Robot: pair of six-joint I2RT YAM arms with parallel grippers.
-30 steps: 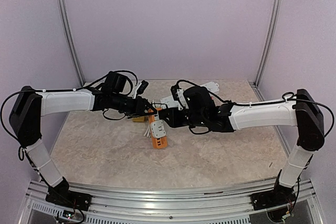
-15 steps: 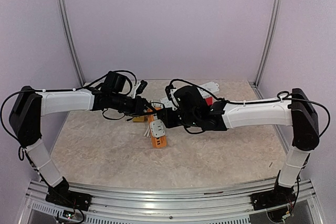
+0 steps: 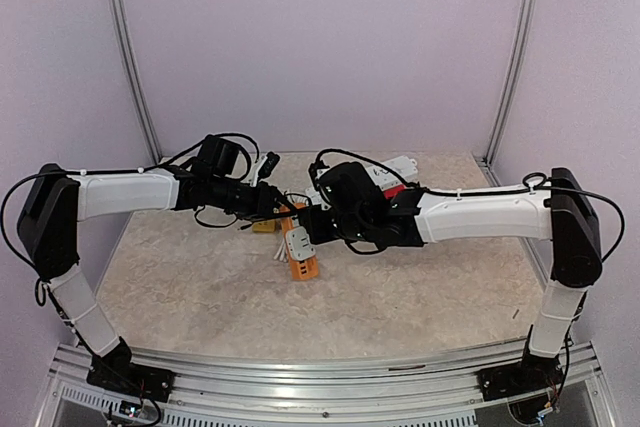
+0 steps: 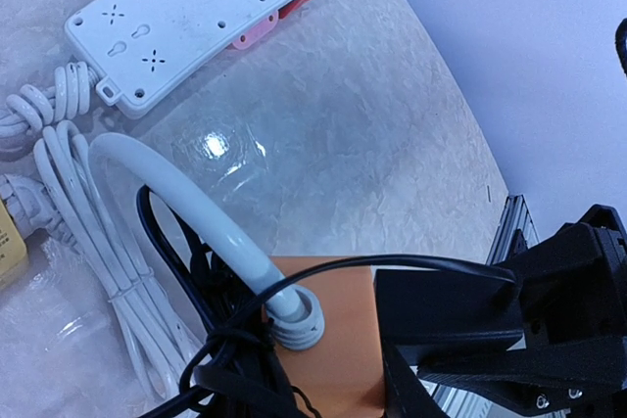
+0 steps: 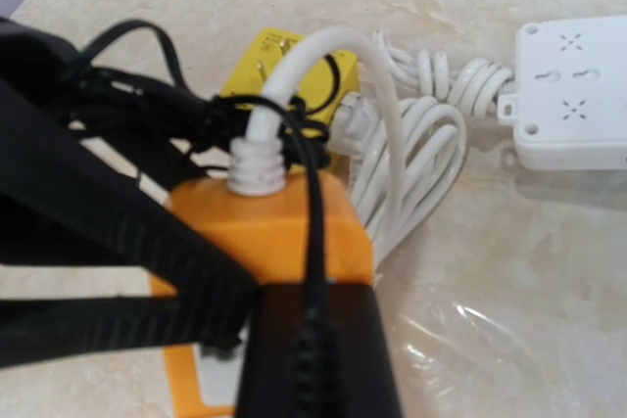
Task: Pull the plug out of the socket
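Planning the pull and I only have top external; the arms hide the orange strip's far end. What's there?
Observer: A white cable leaves the orange strip there through a ribbed collar.
Operator: Right tool on it?
Observer: No, the left tool clamps that end; the right tool grips the black plug.
Operator: White strip behind?
Observer: The white strip lies back up, mounting slots showing.

Near half of table point(image 3: 350, 312) open; coiled white cable point(image 4: 93, 242), white power strip point(image 4: 196, 7) crowd orange socket point(image 4: 333, 335) rear.
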